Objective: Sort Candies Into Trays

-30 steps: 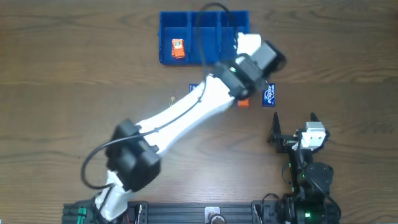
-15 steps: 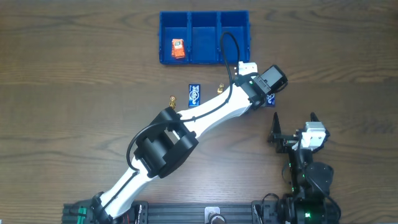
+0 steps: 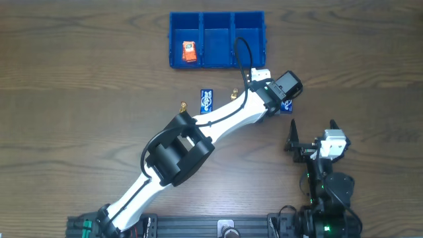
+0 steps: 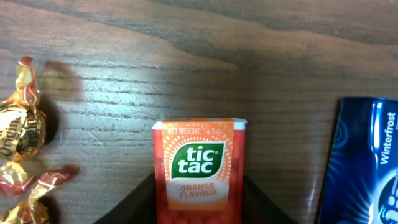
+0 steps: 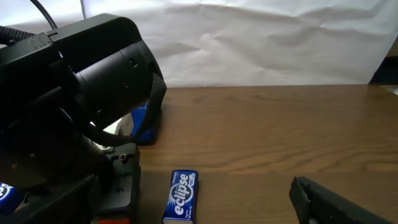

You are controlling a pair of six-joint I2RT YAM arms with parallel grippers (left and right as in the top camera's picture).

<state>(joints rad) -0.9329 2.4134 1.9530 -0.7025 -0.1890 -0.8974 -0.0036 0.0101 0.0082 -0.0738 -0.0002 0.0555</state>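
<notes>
An orange candy box [image 4: 199, 177] lies flat on the wooden table between my left gripper's fingers [image 4: 134, 208], which press against both of its long sides. In the top view the left gripper [image 3: 274, 92] sits low, just below the right end of the blue three-compartment tray [image 3: 218, 61]. Another orange box [image 3: 190, 51] lies in the tray's left compartment. One blue mint pack [image 3: 286, 104] lies right beside the left gripper, a second [image 3: 207, 100] farther left. Gold wrapped candies [image 3: 184, 106] [image 3: 233, 94] lie loose. My right gripper [image 3: 312, 132] stands open and holds nothing.
The left arm [image 3: 218, 122] runs diagonally across the table's middle. From the right wrist view its black wrist [image 5: 81, 93] stands close ahead, with a blue mint pack [image 5: 180, 196] on the table. A gold candy [image 4: 22, 137] lies next to the orange box.
The left arm swung away from over the tray and dropped low to the table onto the orange box. In the last half second it barely shifted. The right arm has not moved.
</notes>
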